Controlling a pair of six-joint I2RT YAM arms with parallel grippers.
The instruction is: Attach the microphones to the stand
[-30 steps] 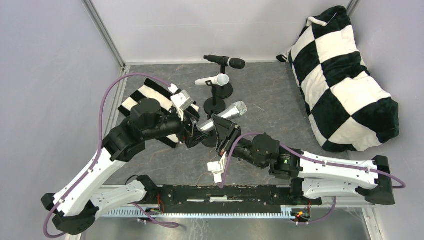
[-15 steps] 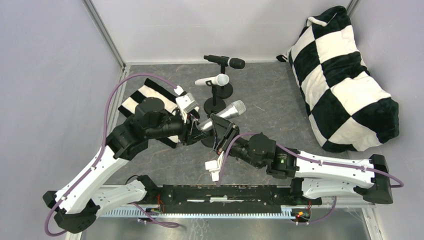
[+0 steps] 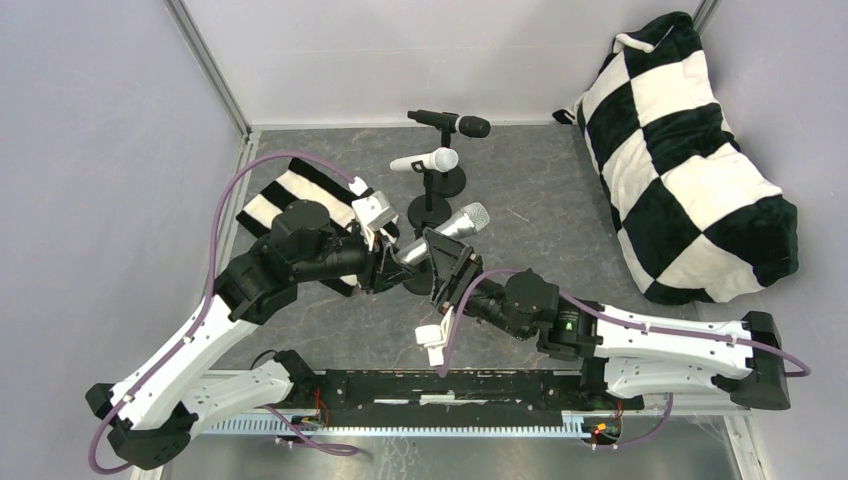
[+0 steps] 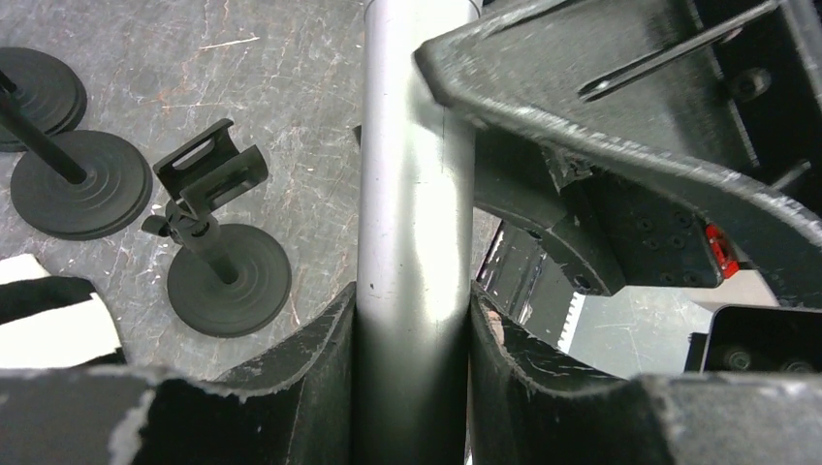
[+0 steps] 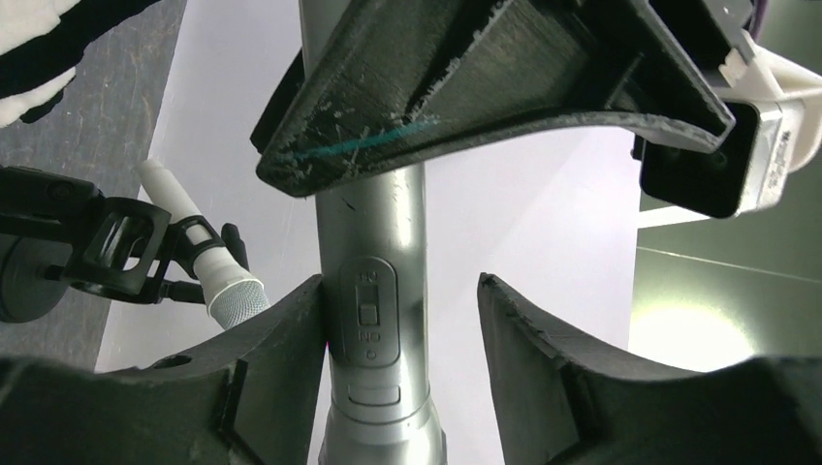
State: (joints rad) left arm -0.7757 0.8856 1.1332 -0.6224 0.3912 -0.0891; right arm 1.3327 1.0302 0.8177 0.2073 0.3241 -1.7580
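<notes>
From above, the silver-grey microphone hung over the table between the two arms, with its mesh head toward the stands. The black microphone and the white microphone already sat in their clips. The left tool and the right tool met on its barrel, though neither grip could be read from there. The left wrist view showed the left tool clenched on the smooth metal barrel, both fingers pressed against it, with the empty stand clip lower down off to one side. The right wrist view showed the right tool released: one finger lay against the barrel and the other stood apart from it. The barrel looked stiff, fairly light and slippery, and likely to twist or slide in a pinch. The mesh head seemed easy to dent, so the plain barrel near the switch looked the safest hold, leaving a stretch of barrel free for the clip.
</notes>
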